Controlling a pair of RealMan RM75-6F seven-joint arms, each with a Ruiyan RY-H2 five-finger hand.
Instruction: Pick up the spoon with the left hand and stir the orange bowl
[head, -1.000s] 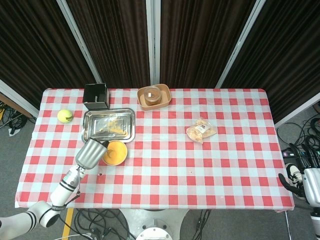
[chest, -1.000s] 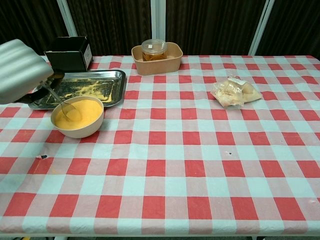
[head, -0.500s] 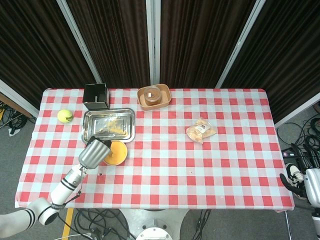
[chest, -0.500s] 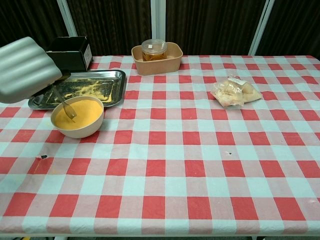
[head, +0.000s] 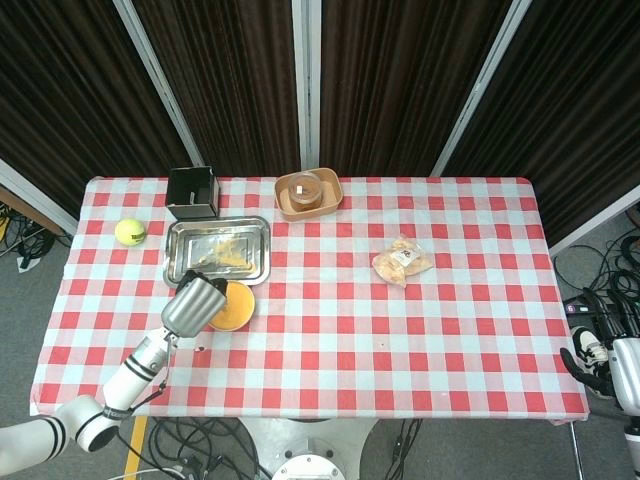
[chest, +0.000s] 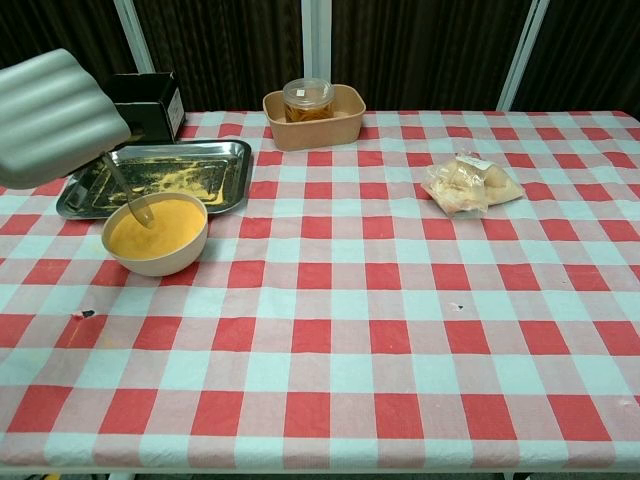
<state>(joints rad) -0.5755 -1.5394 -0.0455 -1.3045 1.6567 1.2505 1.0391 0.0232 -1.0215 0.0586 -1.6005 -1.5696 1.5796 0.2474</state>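
Spoon (chest: 128, 198) dips into orange bowl (chest: 156, 240), held by left hand (chest: 55, 115).

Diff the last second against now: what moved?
The left hand keeps holding the spoon and has raised it a little, with the tip still in the orange bowl, stirring. The right hand stays off the table's right side. Bowl, tray and bread bag unmoved.

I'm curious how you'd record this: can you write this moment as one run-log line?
step: stirring | left hand: holds spoon, tip in orange bowl | right hand: idle at table's right edge | tray: behind bowl
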